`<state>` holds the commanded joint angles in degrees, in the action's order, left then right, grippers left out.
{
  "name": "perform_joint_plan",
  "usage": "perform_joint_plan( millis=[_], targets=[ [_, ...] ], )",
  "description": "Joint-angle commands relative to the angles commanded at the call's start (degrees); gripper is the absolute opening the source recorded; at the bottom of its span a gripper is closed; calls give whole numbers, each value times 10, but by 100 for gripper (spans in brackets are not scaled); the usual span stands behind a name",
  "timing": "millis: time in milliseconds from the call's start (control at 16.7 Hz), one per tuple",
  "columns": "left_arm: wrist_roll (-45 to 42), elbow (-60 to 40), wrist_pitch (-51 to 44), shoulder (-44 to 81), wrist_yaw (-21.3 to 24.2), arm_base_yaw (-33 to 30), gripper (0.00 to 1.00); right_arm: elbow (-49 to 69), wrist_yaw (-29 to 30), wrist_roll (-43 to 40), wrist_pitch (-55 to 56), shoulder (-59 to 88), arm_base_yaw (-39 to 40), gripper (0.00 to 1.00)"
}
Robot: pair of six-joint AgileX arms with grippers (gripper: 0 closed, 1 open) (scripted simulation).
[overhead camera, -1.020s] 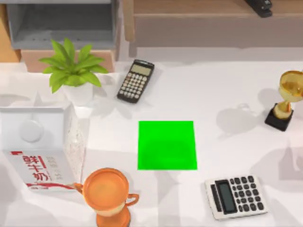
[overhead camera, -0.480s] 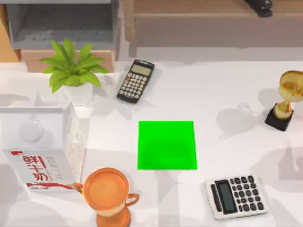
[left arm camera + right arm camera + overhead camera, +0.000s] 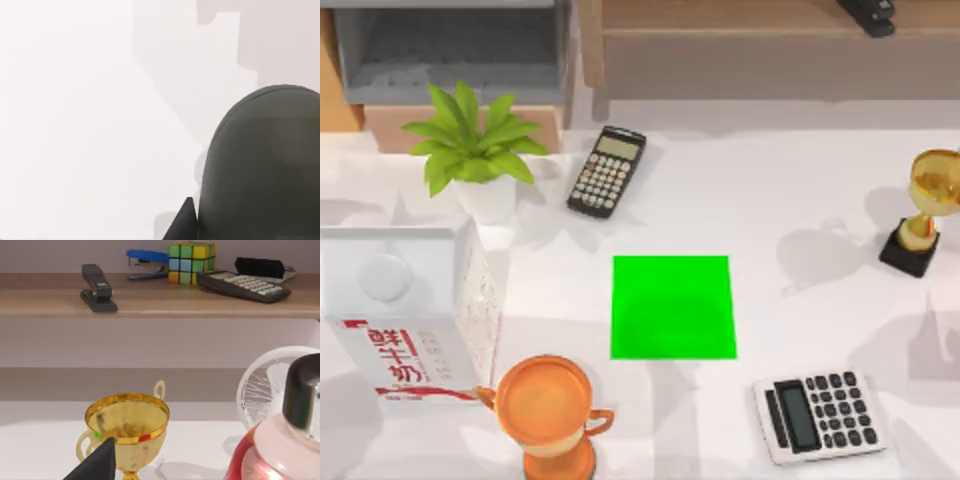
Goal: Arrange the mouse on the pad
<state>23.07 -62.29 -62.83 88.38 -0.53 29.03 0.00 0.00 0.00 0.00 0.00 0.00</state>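
Flat bright green square pad [image 3: 673, 307] lies bare at the centre of the white table [image 3: 770, 200].

Left to right in the top view: a white milk carton [image 3: 405, 310] at the left edge, an orange cup [image 3: 548, 410] cut off at the bottom, a white-bodied calculator [image 3: 818, 415] at lower right, and a gold trophy [image 3: 926, 208] clipped by the right edge. The left wrist view shows a dark rounded mouse [image 3: 262, 170], cut off at the edge, with a dark fingertip [image 3: 184, 222] beside it; whether either gripper is open or closed cannot be told.

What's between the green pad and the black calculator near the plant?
Nothing: in the top view only bare white table separates the flat bright green square pad from the black calculator with pale keys.
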Motion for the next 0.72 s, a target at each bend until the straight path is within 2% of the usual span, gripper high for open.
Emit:
perform_joint_plan(
  millis=[420,720],
  targets=[
    [14,-12,-5,-2,2,-4,0,0,0,0,0,0,0,100],
    [156,-101,-29,7,14,-59,0,0,0,0,0,0,0,100]
  ],
)
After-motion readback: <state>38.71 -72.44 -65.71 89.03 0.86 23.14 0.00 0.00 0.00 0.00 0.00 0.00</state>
